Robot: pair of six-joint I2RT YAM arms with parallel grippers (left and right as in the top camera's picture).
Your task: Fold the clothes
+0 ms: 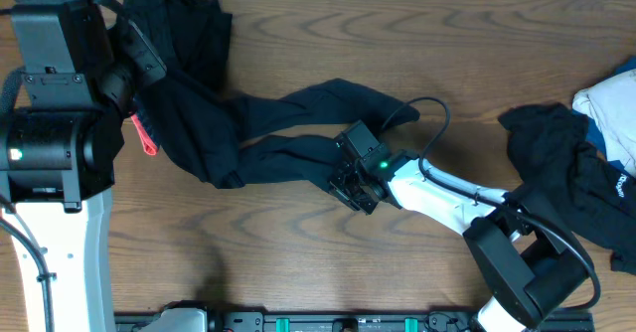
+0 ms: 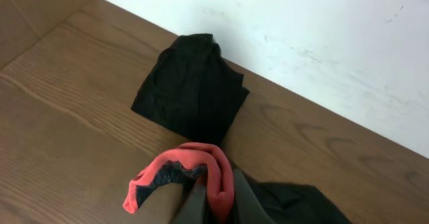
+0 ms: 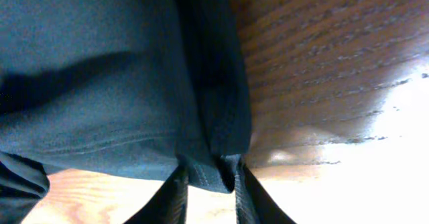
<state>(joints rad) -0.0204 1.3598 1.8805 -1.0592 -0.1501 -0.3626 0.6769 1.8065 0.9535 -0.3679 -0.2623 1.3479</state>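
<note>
A: On the tabletop (image 1: 298, 272), where do the black trousers (image 1: 268, 133) lie?
B: Stretched centre-left. Left claw (image 2: 214, 207) pinches their coral-red band (image 2: 216, 167); right claw (image 3: 209, 194) is clamped narrowly on a leg's hem.

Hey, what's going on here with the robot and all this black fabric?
Two robot arms hold a pair of black trousers stretched across the table. The left gripper pinches the end with the coral-red band; the right gripper grips a leg hem. The trousers are not folded yet. The other clothes lie heaped at the right edge and folded at the back left.
</note>
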